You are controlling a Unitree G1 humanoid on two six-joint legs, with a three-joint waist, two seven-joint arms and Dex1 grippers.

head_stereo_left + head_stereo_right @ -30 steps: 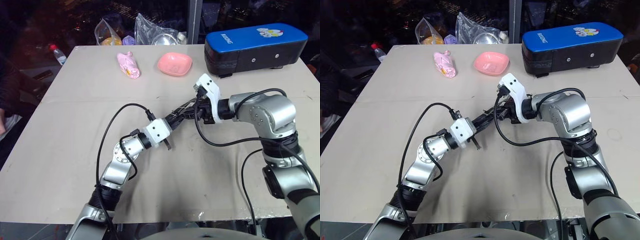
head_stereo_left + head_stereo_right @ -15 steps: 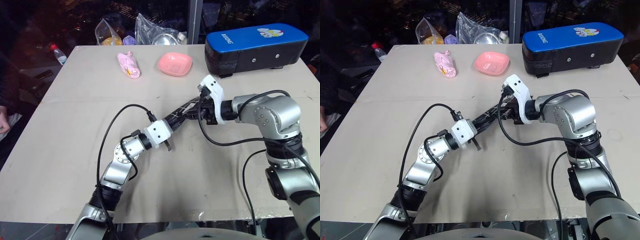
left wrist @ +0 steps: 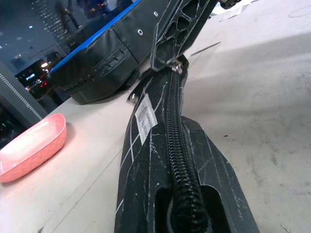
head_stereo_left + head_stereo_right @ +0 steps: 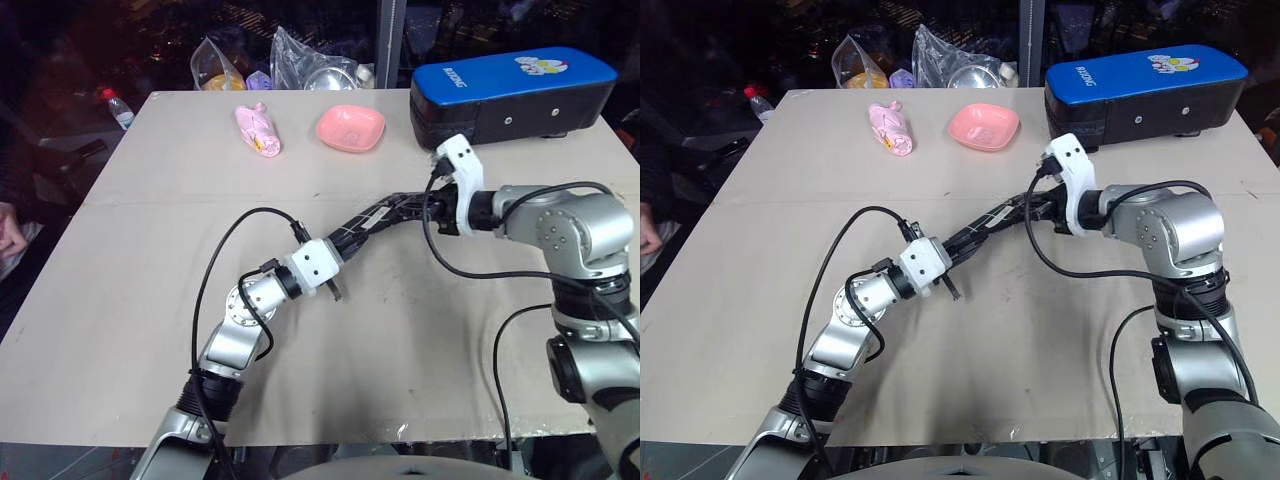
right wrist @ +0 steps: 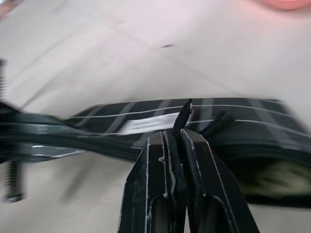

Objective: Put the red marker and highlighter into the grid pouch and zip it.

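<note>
Bright tabletop, dark surroundings, blurred wrist view

The grid pouch (image 4: 375, 217) is held above the middle of the counter (image 4: 130, 300), stretched between the left gripper (image 4: 345, 240) at its near-left end and the right gripper (image 4: 428, 205) at its far-right end. At the far right of the counter a hard case (image 4: 510, 95) is set. To its left a dish (image 4: 350, 128) is placed, and further left a toy (image 4: 257, 131). Behind these, at the far edge, plastic bags (image 4: 300, 65) are found.
</note>
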